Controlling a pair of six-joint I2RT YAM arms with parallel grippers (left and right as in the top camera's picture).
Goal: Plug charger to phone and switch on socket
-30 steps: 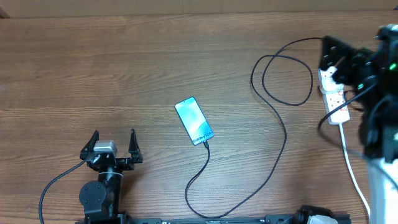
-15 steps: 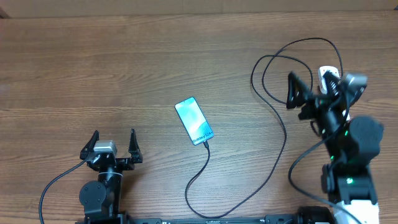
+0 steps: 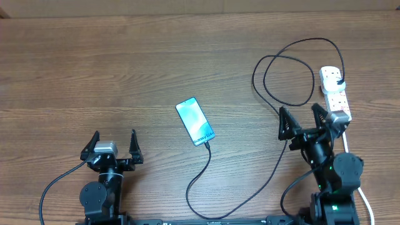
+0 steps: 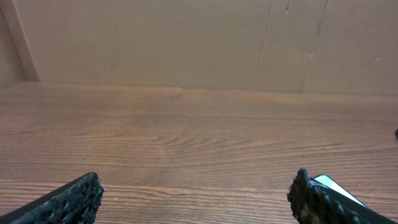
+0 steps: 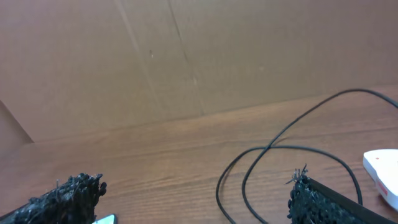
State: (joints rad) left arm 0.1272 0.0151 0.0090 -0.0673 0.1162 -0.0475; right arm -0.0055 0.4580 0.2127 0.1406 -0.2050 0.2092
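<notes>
The phone [image 3: 195, 121], its cyan screen up, lies in the middle of the table. The charger cable [image 3: 275, 178] runs from the phone's near end, curves along the front, loops at the back right and ends in a black plug [image 3: 338, 81] seated in the white socket [image 3: 334, 94]. My right gripper [image 3: 300, 111] stands open just left of the socket's near end, beside the cable loop [image 5: 273, 149]. In the right wrist view the socket's end [image 5: 382, 165] shows at the right edge. My left gripper [image 3: 114, 136] rests open at the front left, with nothing between its fingers [image 4: 74, 199].
The socket's white cord [image 3: 366, 201] trails toward the front right, partly behind the right arm. A brown cardboard wall [image 4: 199, 43] stands along the table's far edge. One corner of the phone [image 4: 339, 188] peeks past my left gripper's right finger.
The right arm has drawn back from over the socket toward the front edge, its gripper staying open. The left arm, phone and cable have not moved.
</notes>
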